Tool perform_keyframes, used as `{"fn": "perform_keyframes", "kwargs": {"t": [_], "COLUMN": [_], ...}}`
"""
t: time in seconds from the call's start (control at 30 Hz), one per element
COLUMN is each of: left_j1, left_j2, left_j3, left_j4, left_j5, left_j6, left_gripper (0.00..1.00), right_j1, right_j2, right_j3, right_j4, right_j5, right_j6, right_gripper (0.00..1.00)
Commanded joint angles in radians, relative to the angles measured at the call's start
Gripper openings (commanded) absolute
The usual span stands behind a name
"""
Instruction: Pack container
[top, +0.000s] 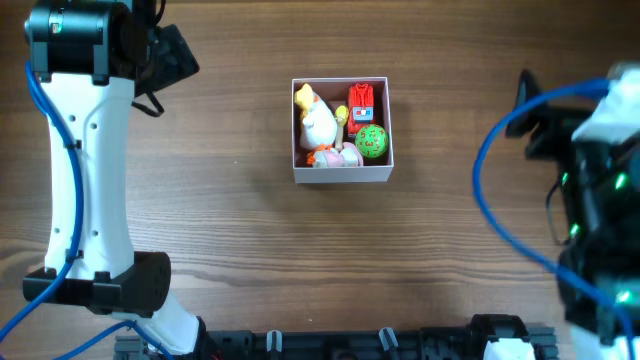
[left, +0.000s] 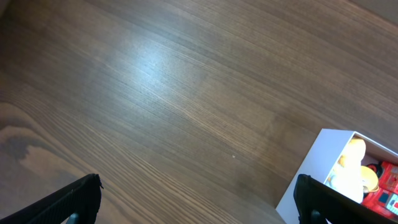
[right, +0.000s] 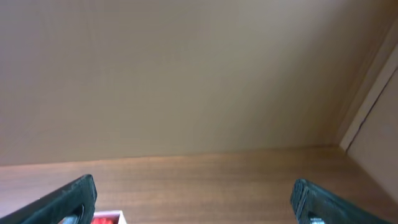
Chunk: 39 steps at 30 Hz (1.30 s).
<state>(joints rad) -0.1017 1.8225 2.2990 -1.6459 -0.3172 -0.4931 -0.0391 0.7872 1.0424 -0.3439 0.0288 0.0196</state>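
Overhead: the container (top: 342, 174) sits mid-table between the arms, holding a white toy (top: 318, 122), a red toy (top: 361, 100) and a green ball (top: 371, 141).

Left wrist: the left gripper (left: 196, 202) hangs spread wide over the table (left: 155, 93), with the container at its right.

Right wrist: the right gripper (right: 193, 199) is also spread wide, gripping nothing.

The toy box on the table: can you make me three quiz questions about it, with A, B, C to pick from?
1. Where is the green ball?
A) in the container
B) beside the container
C) on the floor
2. What colour is the toy vehicle in the container?
A) blue
B) red
C) black
3. How is the left gripper?
A) shut on a toy
B) open and empty
C) shut on nothing
Answers: 1 A, it lies inside the walls. 2 B, it is bright red. 3 B, its jaws stand wide apart, nothing between.
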Motion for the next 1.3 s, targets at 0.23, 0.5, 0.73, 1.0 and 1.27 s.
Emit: {"fn": "perform_keyframes", "kwargs": {"t": [0.23, 0.5, 0.73, 1.0, 1.27], "left_j1": [0.003, 0.003, 0.003, 0.003, 0.003], "left_j2": [0.01, 0.01, 0.01, 0.01, 0.01], "left_j3": [0.005, 0.005, 0.005, 0.005, 0.005], "left_j4": [0.0, 0.0, 0.0, 0.0, 0.0], "left_j5": [-0.013, -0.013, -0.013, -0.013, -0.013], "left_j6": [-0.017, -0.017, -0.017, -0.017, -0.017], "left_gripper": [1.0, 1.0, 1.0, 1.0, 1.0], "right_j1": [-0.022, -0.022, -0.021, -0.02, -0.02], "right_j2": [-0.393, -0.659, -0.783, -0.784, -0.784], "right_j3": [-0.482, -0.705, -0.768, -0.774, -0.85], "right_j4": [0.21, 0.255, 0.26, 0.259, 0.324], "right_j5": [-0.03, -0.029, -0.03, -0.089, -0.092], "right_j6": [0.069, 0.119, -0.005, -0.134, -0.12], "right_gripper": [1.0, 1.0, 1.0, 1.0, 1.0]}}
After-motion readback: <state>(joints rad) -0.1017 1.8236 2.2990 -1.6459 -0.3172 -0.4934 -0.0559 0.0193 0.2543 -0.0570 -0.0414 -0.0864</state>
